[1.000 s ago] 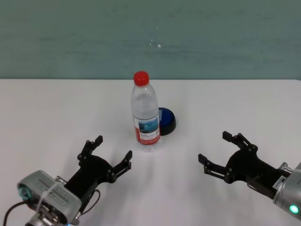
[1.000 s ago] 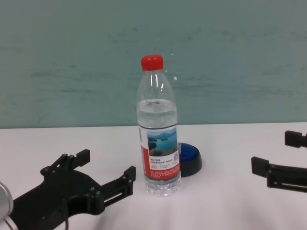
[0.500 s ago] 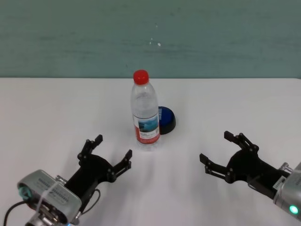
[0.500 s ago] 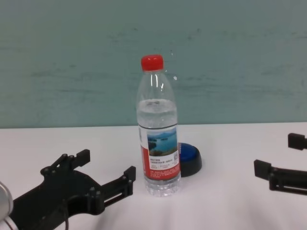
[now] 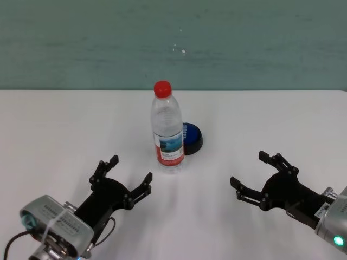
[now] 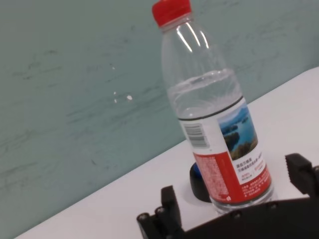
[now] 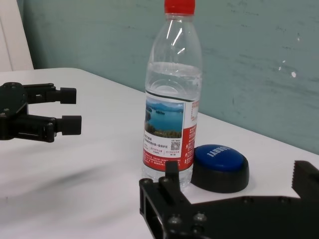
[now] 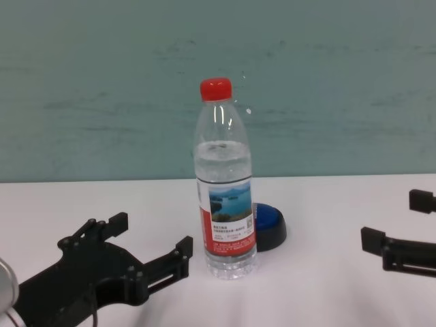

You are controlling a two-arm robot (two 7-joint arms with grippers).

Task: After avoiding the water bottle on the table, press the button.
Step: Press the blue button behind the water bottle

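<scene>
The water bottle (image 5: pixel 167 134) stands upright mid-table, clear with a red cap and red-and-white label; it also shows in the chest view (image 8: pixel 225 184), left wrist view (image 6: pixel 214 114) and right wrist view (image 7: pixel 172 99). The blue button (image 5: pixel 191 137) on its black base sits right behind it, partly hidden; it shows in the chest view (image 8: pixel 269 224) and right wrist view (image 7: pixel 219 165). My left gripper (image 5: pixel 127 173) is open and empty, near-left of the bottle. My right gripper (image 5: pixel 252 170) is open and empty, near-right of the bottle and button.
The white table (image 5: pixel 65 130) stretches wide on both sides of the bottle. A teal wall (image 5: pixel 173 43) runs behind its far edge. The left gripper (image 7: pixel 67 109) shows far off in the right wrist view.
The right gripper has drifted very slightly to the right. The left arm, bottle and button have not moved.
</scene>
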